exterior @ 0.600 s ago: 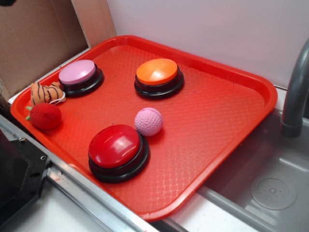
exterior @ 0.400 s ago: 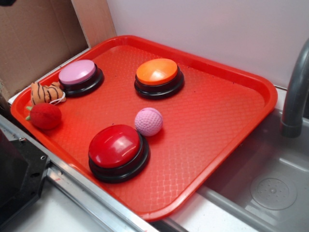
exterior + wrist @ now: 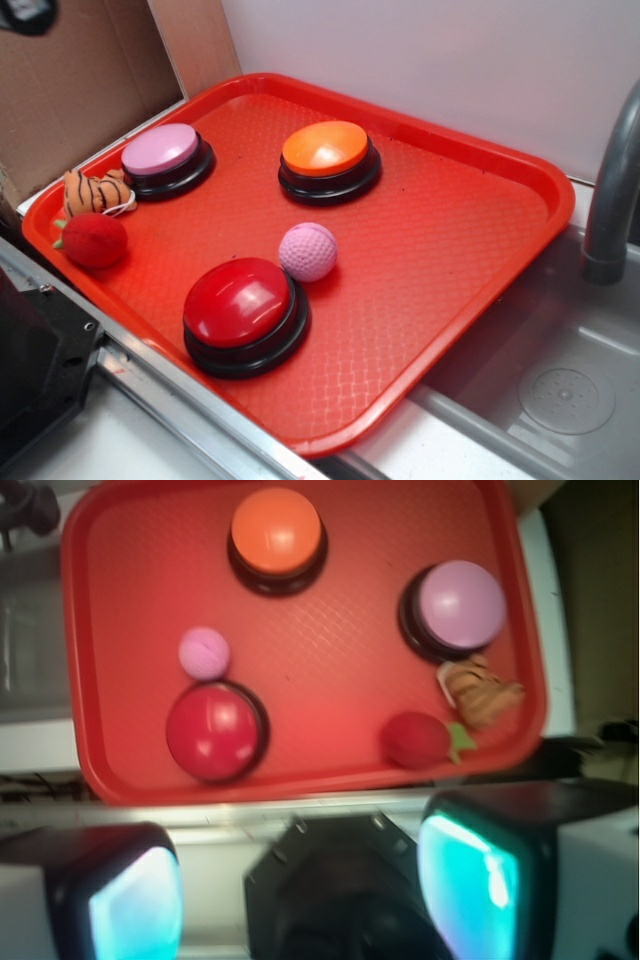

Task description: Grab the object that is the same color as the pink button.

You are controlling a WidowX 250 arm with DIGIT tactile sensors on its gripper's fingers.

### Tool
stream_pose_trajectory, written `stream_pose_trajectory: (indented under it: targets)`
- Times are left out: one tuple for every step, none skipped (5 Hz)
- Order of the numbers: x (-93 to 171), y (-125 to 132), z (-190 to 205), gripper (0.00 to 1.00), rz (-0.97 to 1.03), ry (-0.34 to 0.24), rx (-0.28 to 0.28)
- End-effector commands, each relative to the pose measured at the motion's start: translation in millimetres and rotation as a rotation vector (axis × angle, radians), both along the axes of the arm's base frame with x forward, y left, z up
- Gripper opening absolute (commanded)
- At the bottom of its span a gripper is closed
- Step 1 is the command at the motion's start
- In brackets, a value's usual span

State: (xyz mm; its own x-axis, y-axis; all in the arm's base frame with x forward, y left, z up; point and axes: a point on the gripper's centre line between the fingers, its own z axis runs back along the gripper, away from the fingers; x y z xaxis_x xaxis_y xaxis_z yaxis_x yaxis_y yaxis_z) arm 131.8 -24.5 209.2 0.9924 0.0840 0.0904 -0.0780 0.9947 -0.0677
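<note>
A small light-pink dimpled ball (image 3: 307, 251) lies mid-tray, between the red button and the orange button; in the wrist view the ball (image 3: 204, 653) is upper left. The pink button (image 3: 161, 152) with a black base stands at the tray's far left corner, and in the wrist view it (image 3: 459, 604) is at the right. My gripper (image 3: 305, 895) is open and empty, high above the tray's near edge, far from the ball. Only a dark tip of the arm (image 3: 25, 12) shows at the exterior view's top left.
The red tray (image 3: 460, 250) also holds an orange button (image 3: 326, 152), a red button (image 3: 240, 305), a fuzzy red ball (image 3: 93, 240) and a small tiger toy (image 3: 95, 192). A sink (image 3: 560, 380) with a grey faucet (image 3: 610, 200) lies right. Cardboard (image 3: 70, 80) stands behind left.
A dark part of the arm has come further into the top left corner of the exterior view. The things on the tray have not moved.
</note>
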Motion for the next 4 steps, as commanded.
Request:
stream_pose_trajectory:
  targets:
    - [48.2,-28.0,-53.2,1.00,0.117,-0.060,0.000]
    - [65.5,-37.5,-86.0,1.00,0.162,-0.054,-0.017]
    - [79.1,-44.7,-116.2,1.00,0.181,-0.041,0.004]
    - [86.7,-47.1,-146.8,1.00,0.182,0.011,-0.024]
